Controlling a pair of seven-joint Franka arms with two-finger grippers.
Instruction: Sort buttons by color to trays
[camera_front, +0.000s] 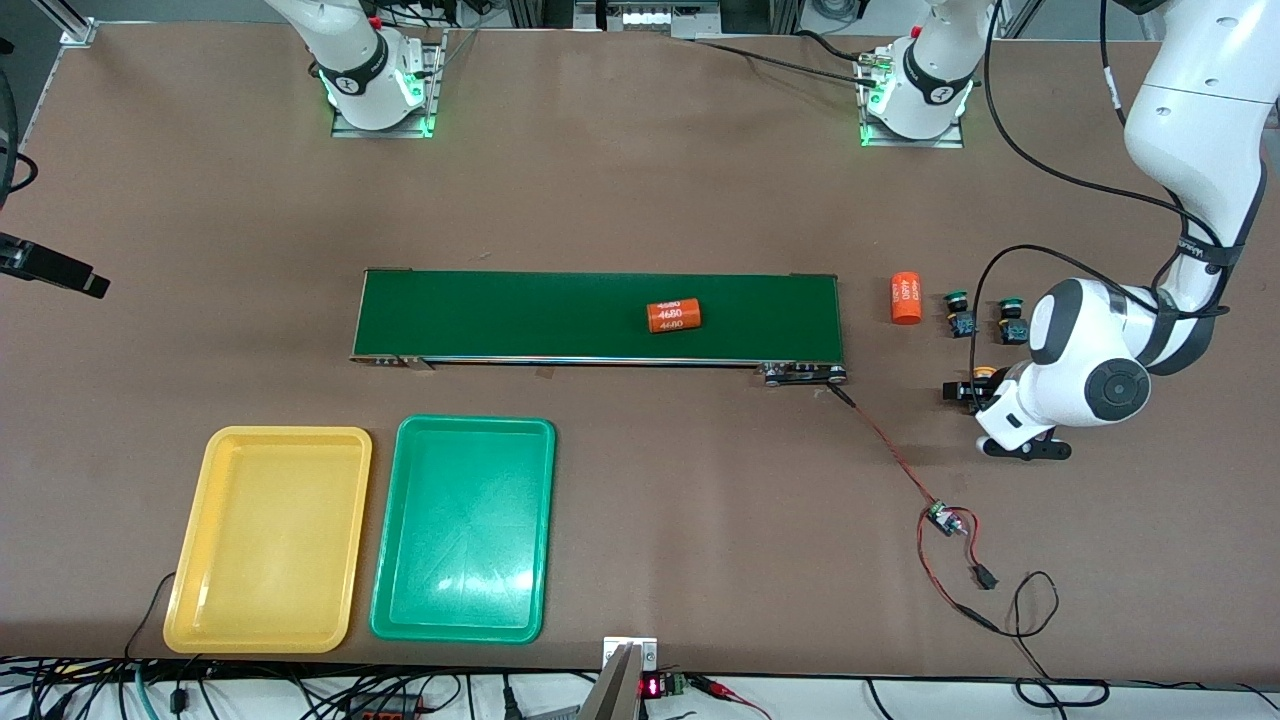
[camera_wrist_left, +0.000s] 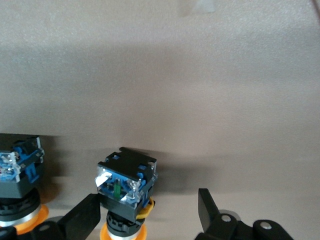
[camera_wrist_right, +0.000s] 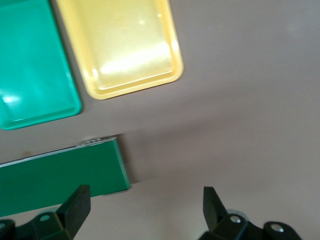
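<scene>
In the left wrist view a yellow-orange-capped button lies on its side on the table between the fingers of my open left gripper. One finger is close beside it and the other stands well apart. A second orange-capped button is beside it. From the front, one orange-capped button peeks out from under the left hand. Two green-capped buttons lie farther from the camera. The yellow tray and green tray lie toward the right arm's end. My right gripper hangs open over bare table.
A dark-green conveyor belt carries an orange 4680 cylinder. Another 4680 cylinder lies on its side off the belt's end beside the green buttons. Red and black wires with a small board trail from the belt toward the front edge.
</scene>
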